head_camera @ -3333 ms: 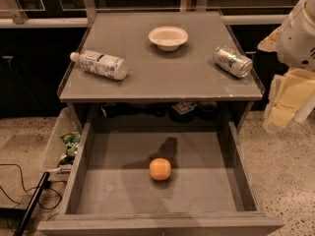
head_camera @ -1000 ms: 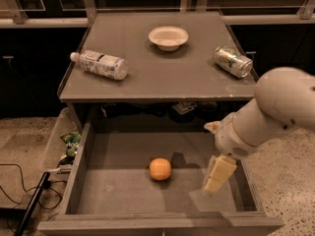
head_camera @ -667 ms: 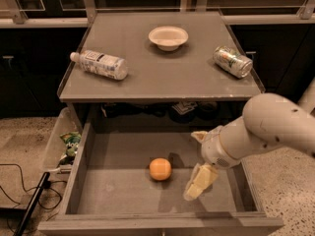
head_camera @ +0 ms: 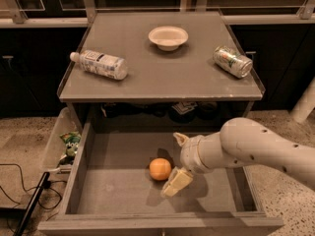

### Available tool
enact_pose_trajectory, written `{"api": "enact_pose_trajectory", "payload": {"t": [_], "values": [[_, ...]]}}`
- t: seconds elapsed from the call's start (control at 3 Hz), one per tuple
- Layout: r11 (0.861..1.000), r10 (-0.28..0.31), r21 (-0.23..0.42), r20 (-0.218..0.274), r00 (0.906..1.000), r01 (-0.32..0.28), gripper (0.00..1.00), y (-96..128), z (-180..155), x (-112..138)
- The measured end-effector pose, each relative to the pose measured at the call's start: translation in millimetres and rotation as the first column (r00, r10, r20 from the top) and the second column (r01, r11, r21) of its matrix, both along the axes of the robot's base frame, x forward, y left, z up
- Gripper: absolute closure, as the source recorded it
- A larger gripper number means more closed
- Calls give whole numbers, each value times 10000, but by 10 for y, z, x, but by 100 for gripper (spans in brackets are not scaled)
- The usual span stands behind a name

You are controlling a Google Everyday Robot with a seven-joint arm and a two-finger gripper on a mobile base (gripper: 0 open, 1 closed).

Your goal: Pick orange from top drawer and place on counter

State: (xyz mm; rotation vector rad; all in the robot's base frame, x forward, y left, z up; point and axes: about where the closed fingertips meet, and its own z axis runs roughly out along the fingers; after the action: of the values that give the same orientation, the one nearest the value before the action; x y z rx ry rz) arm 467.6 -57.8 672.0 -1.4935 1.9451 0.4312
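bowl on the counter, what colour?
White bowl, camera view. Gripper is in the top drawer, beside the orange.

The pincer point(head_camera: 173, 164) by the orange point(head_camera: 160, 169): its arm point(head_camera: 256, 149), cut off at right, covers the top drawer point(head_camera: 123, 181) wall.

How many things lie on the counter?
3: plastic bottle left, white bowl back centre, can right. None hidden. The tool is in the top drawer beside the orange.
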Motion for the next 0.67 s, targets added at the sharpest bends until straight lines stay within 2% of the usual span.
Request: {"api": "enact_pose_trajectory", "payload": {"t": [0.33, 0.67], "values": [[9998, 165, -136, 306, 9994, -160, 0, 159, -217, 74], [9993, 352, -98, 113, 9993, -351, 0, 253, -456, 120]]}}
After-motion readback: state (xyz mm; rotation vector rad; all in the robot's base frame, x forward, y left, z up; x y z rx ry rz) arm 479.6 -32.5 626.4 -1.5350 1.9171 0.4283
